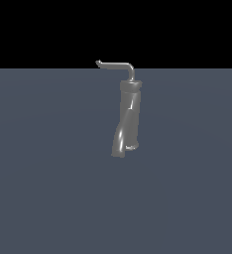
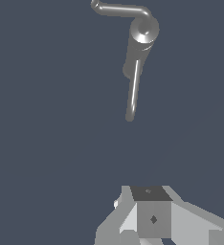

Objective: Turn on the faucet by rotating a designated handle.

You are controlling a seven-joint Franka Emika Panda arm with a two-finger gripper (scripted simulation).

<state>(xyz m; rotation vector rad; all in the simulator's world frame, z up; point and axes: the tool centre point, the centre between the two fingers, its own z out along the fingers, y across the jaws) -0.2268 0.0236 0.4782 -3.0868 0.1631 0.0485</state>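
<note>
I am at the approach step: nothing of mine touches the faucet yet, and the handle looks untouched. The faucet stands upright on the flat grey floor, a straight column with a curved spout coming down in front of it. The handle rises from the column's top, bends, and runs sideways toward the exterior view's left, ending in a small upturned tip well out from the column.

My arm does not show in the exterior view at all. In the wrist view I look down on the faucet from above and off to one side; its round cap faces me, the handle juts from the cap, and a second thin rod runs from the column toward my gripper. Only the pale blocky body of the gripper shows at the frame edge, well apart from the faucet. I cannot tell whether its jaws stand apart or together, since the fingertips are out of sight.

The next move, as I judge it, is to close the gap to the faucet's top, come level with the handle's long run near its tip, and push it sideways around the column's axis. Pushing too near the bend would give little leverage, and the thin rod could slip off my finger.
</note>
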